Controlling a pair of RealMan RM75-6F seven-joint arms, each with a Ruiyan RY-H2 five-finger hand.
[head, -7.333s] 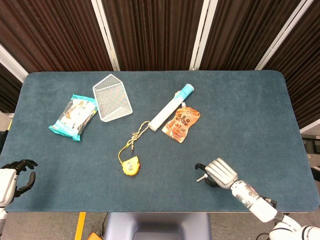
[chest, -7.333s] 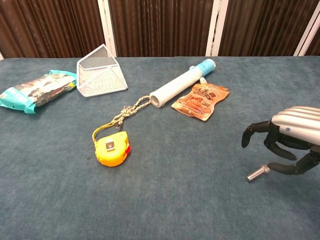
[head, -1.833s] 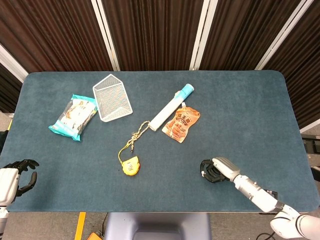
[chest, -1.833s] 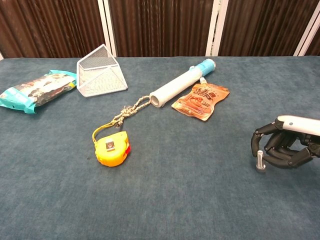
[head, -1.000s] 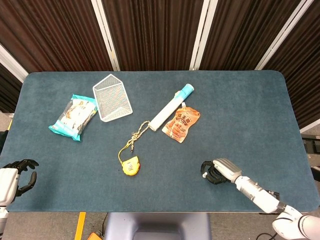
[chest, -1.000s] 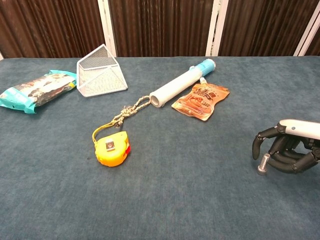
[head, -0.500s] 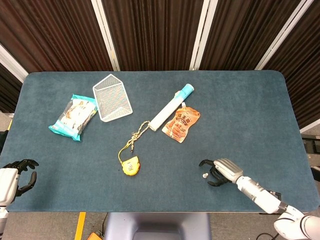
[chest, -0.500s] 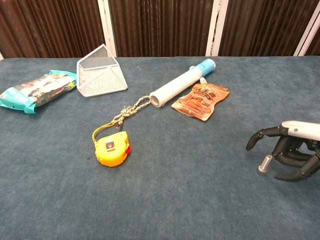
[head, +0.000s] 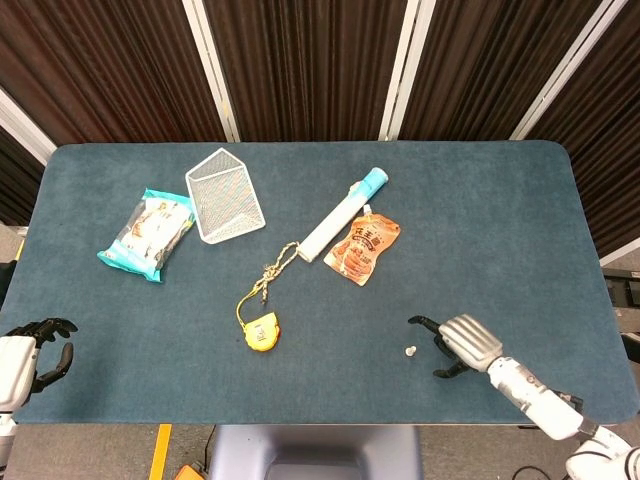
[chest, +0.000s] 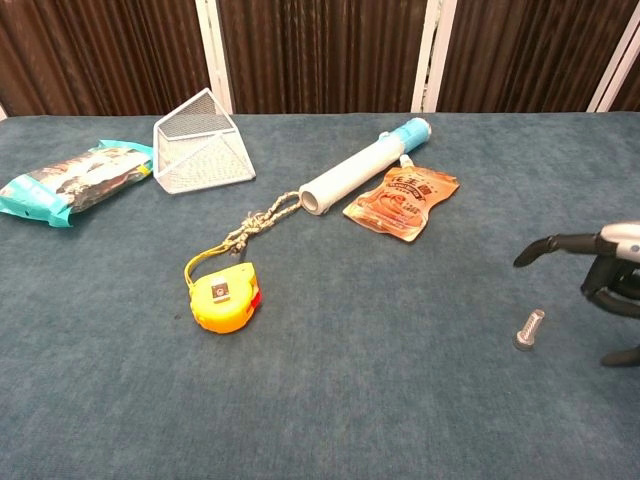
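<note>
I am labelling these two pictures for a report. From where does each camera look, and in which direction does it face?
Head view: high above, facing down on the table; left hand and right hand show at the near edge.
Chest view: low at the near edge, facing across the table toward the curtains; only the right hand.
Shared: small metal bolt, tape measure.
</note>
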